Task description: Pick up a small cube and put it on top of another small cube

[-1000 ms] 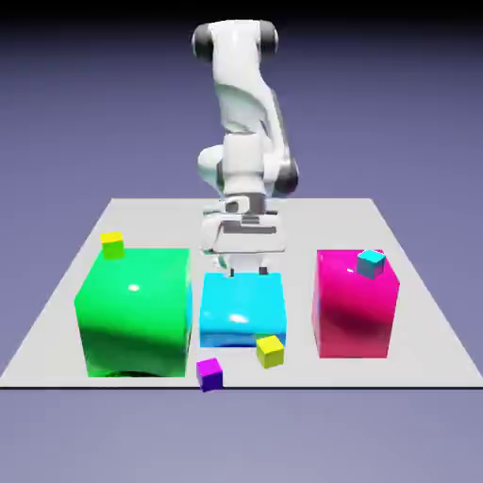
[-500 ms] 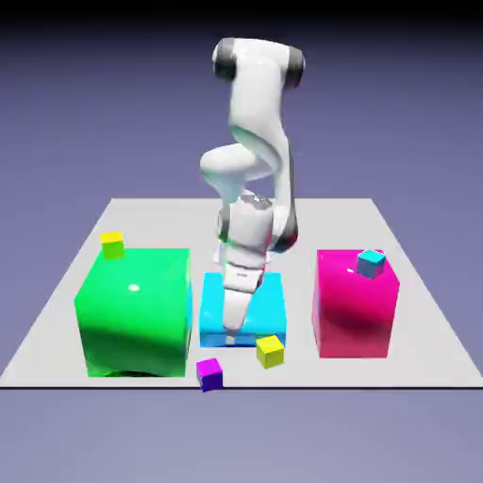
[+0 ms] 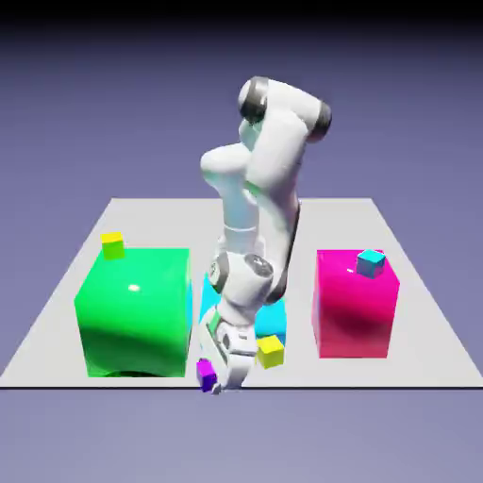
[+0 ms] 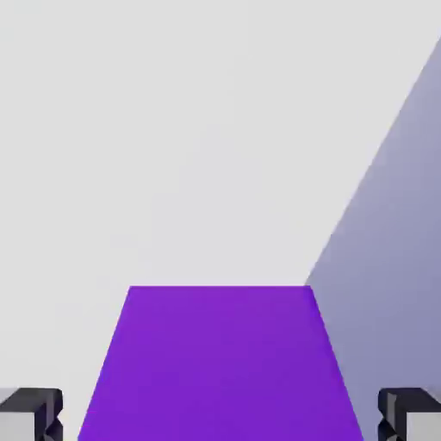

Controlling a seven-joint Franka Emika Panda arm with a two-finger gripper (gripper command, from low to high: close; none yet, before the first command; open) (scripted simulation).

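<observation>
The tiny purple cube lies near the table's front edge, partly covered by the hand. My gripper is down at the cube and open. In the hand view the purple cube fills the space between the two grey fingertips, with a narrow gap on each side. A tiny yellow cube sits on the table just to the exterior view's right of the hand. A second yellow cube rests on the green block, at the far left.
Three big glossy blocks stand in a row: green, cyan mostly behind the arm, and magenta with a tiny cyan cube on top. The grey table's front edge runs just below the purple cube.
The arm has swung forward and down from above the cyan block to the table's front edge. The hand has come down around the purple cube. No cube has moved.
</observation>
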